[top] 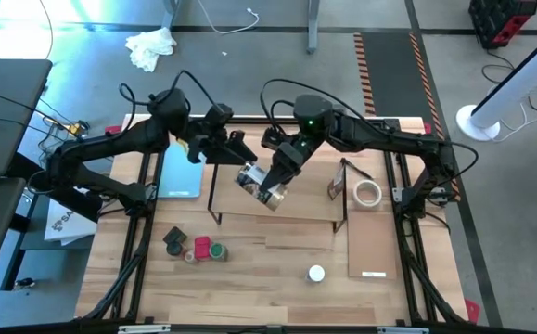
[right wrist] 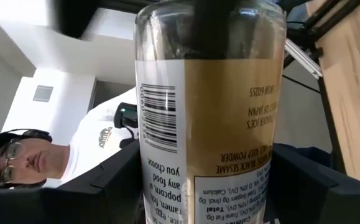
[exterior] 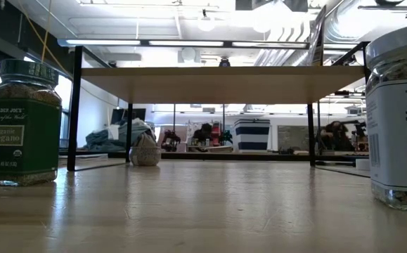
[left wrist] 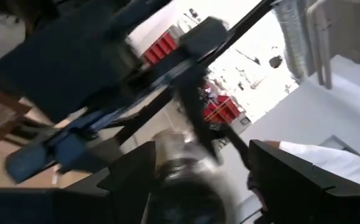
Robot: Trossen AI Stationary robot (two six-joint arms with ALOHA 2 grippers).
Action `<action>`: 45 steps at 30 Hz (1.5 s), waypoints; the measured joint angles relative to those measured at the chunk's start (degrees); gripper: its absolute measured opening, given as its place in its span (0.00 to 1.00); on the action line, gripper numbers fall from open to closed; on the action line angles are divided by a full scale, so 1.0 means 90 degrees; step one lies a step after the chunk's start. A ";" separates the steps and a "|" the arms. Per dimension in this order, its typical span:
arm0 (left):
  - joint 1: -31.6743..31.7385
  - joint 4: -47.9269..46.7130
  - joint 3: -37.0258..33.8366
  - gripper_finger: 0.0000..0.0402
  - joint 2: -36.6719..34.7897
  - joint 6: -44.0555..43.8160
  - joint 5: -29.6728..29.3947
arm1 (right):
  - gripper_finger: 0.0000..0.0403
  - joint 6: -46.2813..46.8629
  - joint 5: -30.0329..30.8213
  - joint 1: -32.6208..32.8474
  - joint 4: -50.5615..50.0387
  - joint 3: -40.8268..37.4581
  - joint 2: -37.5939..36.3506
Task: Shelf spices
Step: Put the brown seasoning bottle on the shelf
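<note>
Both arms reach over the shelf [top: 277, 204], right gripper [top: 270, 190] clamping a jar [top: 259, 184], left gripper [top: 208, 148] grip unclear.

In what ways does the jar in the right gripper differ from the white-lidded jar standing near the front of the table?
The jar in the right gripper is lifted above the shelf and lies tilted; the white-lidded jar stands upright on the table. The held jar sits between the jaws of the right gripper; the white-lidded jar stands free, with nothing touching it. In the high view the held jar shows its side, the other its round lid. Both are small clear jars with printed labels.
</note>
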 joint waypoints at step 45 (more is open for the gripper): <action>-0.0432 0.0138 -0.0005 0.63 0.0029 -0.0212 -0.0752 | 0.66 -0.0077 0.0359 0.0049 0.0406 0.0002 -0.0007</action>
